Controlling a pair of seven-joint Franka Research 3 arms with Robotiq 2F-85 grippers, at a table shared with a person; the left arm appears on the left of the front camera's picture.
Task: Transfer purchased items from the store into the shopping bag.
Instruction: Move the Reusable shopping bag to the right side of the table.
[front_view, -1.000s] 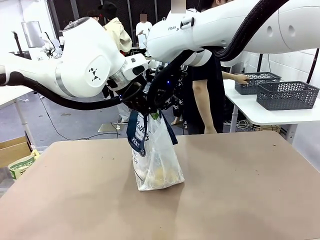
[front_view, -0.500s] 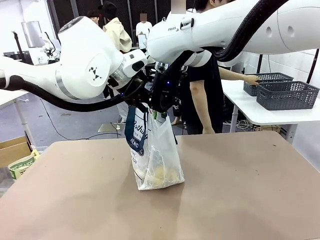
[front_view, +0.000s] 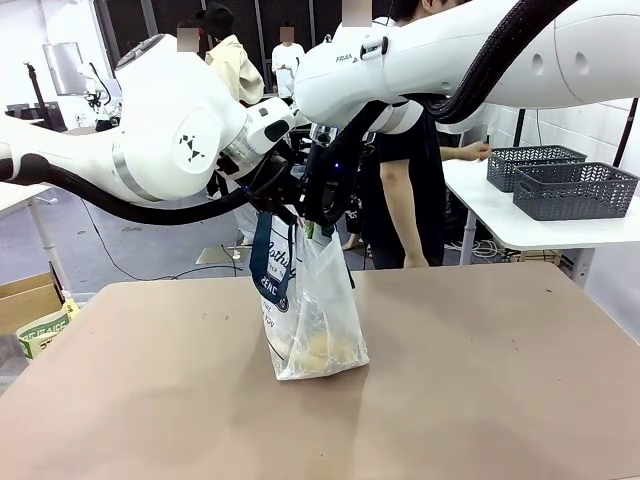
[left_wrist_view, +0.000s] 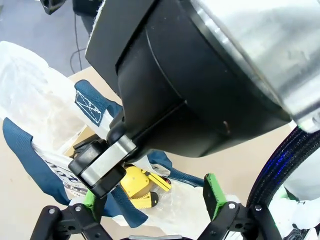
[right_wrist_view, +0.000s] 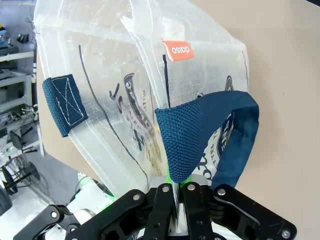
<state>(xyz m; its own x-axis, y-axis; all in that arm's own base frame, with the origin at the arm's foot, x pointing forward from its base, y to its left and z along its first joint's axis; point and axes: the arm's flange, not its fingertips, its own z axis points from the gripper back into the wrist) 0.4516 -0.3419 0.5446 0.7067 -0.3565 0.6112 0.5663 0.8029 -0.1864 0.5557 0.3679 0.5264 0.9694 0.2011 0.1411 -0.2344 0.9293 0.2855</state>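
Left gripper (left_wrist_view: 150, 195) newly wide at shopping bag (front_view: 315, 320) rim, beside right gripper (right_wrist_view: 177, 187).

Quick headcount: one shopping bag (front_view: 312, 300) with two navy handles (right_wrist_view: 200, 130) (right_wrist_view: 62, 105), two white arms, the left arm (front_view: 150, 130) and the right arm (front_view: 450, 50), and one brown table (front_view: 480, 380). Off to the side there's one white table (front_view: 500, 225) holding two dark baskets (front_view: 575, 190) (front_view: 520, 160), plus one cardboard box (front_view: 25, 300). The bright-yellow purchased items (front_view: 325, 350) are only partly in view through the bag's open top, so no count from me.
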